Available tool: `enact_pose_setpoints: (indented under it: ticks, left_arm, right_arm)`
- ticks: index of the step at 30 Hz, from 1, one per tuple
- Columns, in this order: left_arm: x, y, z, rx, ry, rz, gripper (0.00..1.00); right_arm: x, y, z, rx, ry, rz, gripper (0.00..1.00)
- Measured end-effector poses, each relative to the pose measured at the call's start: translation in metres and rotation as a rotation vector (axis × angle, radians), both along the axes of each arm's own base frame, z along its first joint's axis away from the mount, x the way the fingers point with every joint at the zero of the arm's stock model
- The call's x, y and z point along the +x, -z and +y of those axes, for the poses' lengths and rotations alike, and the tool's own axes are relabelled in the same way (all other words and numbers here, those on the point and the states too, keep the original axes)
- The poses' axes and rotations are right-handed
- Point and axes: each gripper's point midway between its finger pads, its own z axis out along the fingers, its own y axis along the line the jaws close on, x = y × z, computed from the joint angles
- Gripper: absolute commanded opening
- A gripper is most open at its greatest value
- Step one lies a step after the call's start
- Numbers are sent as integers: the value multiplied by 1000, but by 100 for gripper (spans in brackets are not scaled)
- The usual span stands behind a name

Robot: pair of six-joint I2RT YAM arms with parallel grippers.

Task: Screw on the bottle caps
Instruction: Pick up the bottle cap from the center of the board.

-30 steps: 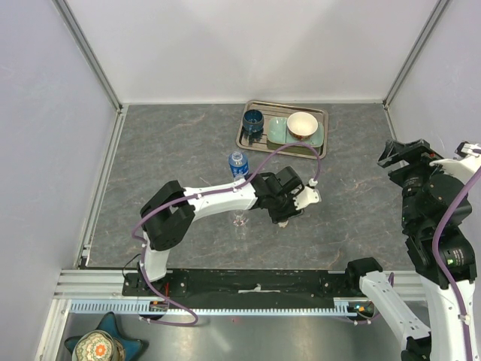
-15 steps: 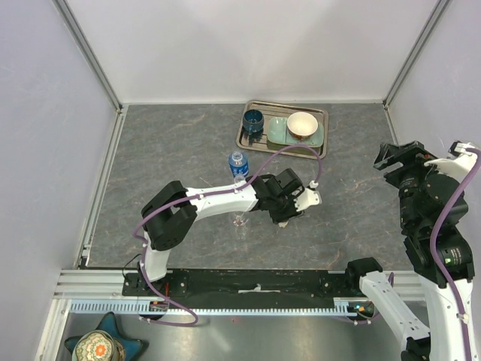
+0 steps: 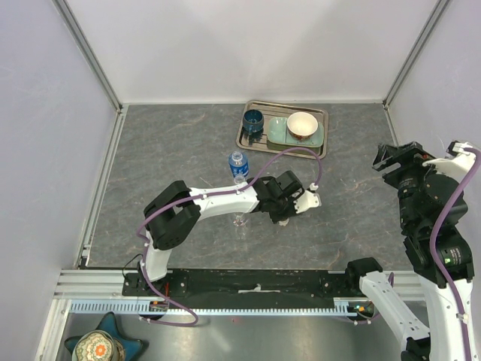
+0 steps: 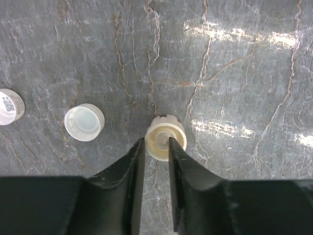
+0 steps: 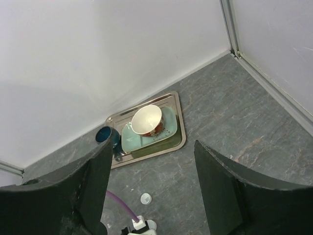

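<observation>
A cream bottle cap (image 4: pixel 166 136) lies open side up on the grey table. My left gripper (image 4: pixel 155 146) is low over it with its jaws narrowly apart. One fingertip is outside the cap's left rim and the other is over its hollow. A second white cap (image 4: pixel 84 122) lies to its left, and a third (image 4: pixel 7 105) sits at the frame edge. A blue-labelled bottle (image 3: pixel 238 163) stands uncapped behind the left arm. A clear bottle (image 3: pixel 240 219) shows faintly beside the forearm. My right gripper (image 5: pixel 152 147) hangs high at the right, open and empty.
A steel tray (image 3: pixel 319 114) at the back holds a dark blue cup (image 3: pixel 253 120), a pale green plate (image 3: pixel 279 134) and a white-and-tan bowl (image 3: pixel 301 124). White walls enclose the table on three sides. A purple cable loops over the left arm.
The left gripper's jaws have narrowed around the cream cap, and the wrist has barely moved. The right arm has drifted slightly left, its jaws a little narrower.
</observation>
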Motion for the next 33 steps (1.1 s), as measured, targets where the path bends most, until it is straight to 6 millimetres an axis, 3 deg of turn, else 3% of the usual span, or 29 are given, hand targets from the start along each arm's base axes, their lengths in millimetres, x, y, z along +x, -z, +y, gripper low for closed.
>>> enact_pose_setpoints:
  ticks: [3, 10, 26, 31, 33]
  left_arm:
    - [2, 0, -2, -8, 6, -10, 25]
    - [5, 0, -6, -28, 13, -27, 2]
    - [6, 0, -7, -47, 15, -45, 2]
    - [5, -4, 3, -15, 3, -42, 2]
    - [7, -14, 8, -13, -6, -36, 2]
  right_arm:
    - [0, 1, 2, 0, -11, 2, 75]
    - [0, 2, 3, 0, -19, 4, 73]
    - [0, 5, 7, 0, -38, 9, 72]
    - [4, 10, 10, -1, -53, 18, 68]
    - [7, 18, 12, -3, -65, 34, 68]
